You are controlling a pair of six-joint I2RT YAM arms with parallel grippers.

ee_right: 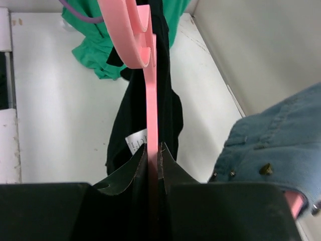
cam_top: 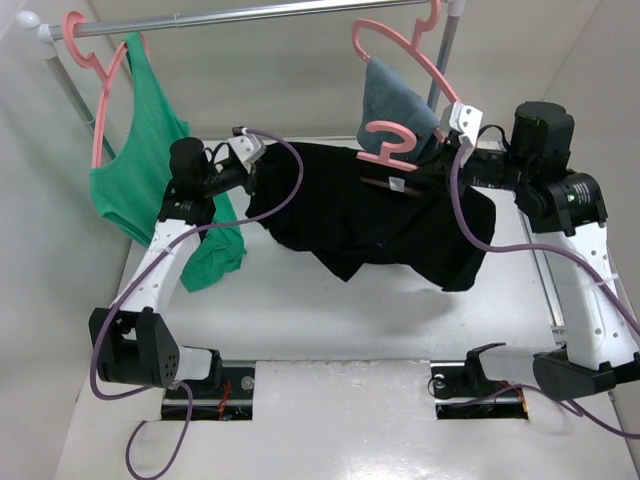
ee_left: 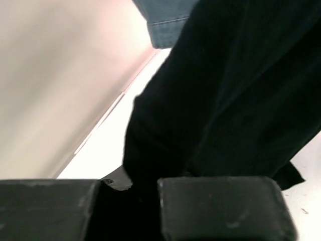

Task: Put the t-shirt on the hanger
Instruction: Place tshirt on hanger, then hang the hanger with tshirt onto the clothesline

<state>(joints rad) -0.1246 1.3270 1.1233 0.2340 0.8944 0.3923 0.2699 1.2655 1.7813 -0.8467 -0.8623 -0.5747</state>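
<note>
- Left gripper (ee_left: 130, 203): in the left wrist view it is seen pressed together on a fold of the t-shirt (ee_left: 235, 90). Black cloth fills the gap between the fingers (ee_left: 220, 206).
- Right gripper (ee_right: 153, 201): it is seen pinching the hanger (ee_right: 152, 110) edge-on, with black cloth caught on both sides of the pink bar. The hook points away from the jaws.
- A white neck label (ee_right: 136, 144) is noted just beside the bar, so the collar is judged to lie at the hanger's neck.
- T-shirt position: it is held off the table (cam_top: 300, 310), slung between the left gripper (cam_top: 255, 170) and the right gripper (cam_top: 432, 168). Its middle sags and one corner hangs low at the right.
- Whether either hanger shoulder is seated inside the shirt cannot be told.
- Handling (judgement): the shirt is taken as light, soft and limp, and it will drape and bunch wherever unsupported. Hold is best taken at a seam, by the collar band or a shoulder seam, where the cloth is doubled.
- The hanger is judged light, stiff, thin and smooth, so twisting in the grip is the risk.
- Farther back, a green top (cam_top: 150, 170) and a grey-blue garment (cam_top: 395, 100) hang on like pink hangers from a rail (cam_top: 250, 18).
</note>
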